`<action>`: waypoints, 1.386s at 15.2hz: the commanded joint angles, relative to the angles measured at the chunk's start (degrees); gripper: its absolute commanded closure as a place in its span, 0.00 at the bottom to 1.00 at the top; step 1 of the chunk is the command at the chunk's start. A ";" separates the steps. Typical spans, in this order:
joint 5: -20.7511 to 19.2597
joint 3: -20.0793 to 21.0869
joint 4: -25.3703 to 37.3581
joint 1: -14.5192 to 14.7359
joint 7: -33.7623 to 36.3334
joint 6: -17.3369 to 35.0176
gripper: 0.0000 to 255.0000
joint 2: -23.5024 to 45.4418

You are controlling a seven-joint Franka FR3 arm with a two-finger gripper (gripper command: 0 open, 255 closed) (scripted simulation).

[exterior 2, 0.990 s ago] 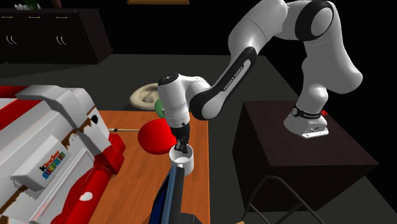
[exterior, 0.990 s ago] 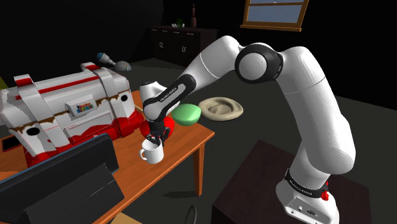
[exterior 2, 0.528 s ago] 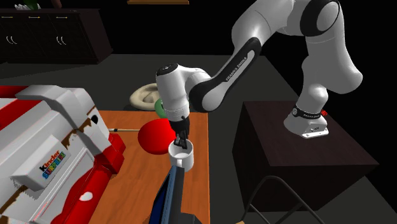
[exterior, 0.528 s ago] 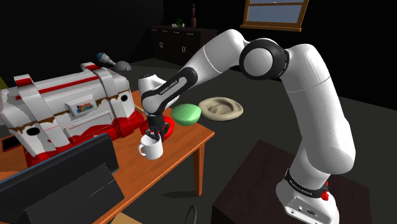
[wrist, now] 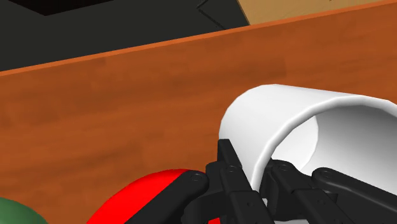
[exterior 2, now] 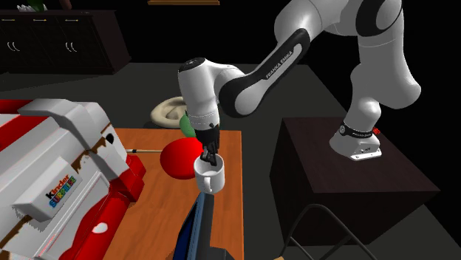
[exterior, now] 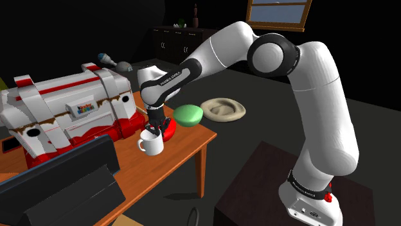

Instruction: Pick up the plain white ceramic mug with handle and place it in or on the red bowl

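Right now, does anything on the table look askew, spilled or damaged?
Nothing looks spilled or damaged. Only the white mug is unusual: the pincer clasps its wall, one finger inside, beside the red bowl.

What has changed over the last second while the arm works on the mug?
The white mug has risen in the jaws, which stay clamped on its rim, and it has drifted slightly toward the shoulder view's left, beside the red bowl. The arm's wrist rose with it. The bowl, the red and white box, the green item and the table have not moved.
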 commanded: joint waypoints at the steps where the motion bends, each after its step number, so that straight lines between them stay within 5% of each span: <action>1: 0.15 0.10 0.49 -0.05 -0.01 -1.28 1.00 -0.80; 18: 1.10 0.67 6.13 -0.33 -0.03 -11.67 1.00 -5.63; 21: 0.58 -0.35 13.13 -1.76 -2.64 -14.97 1.00 -1.76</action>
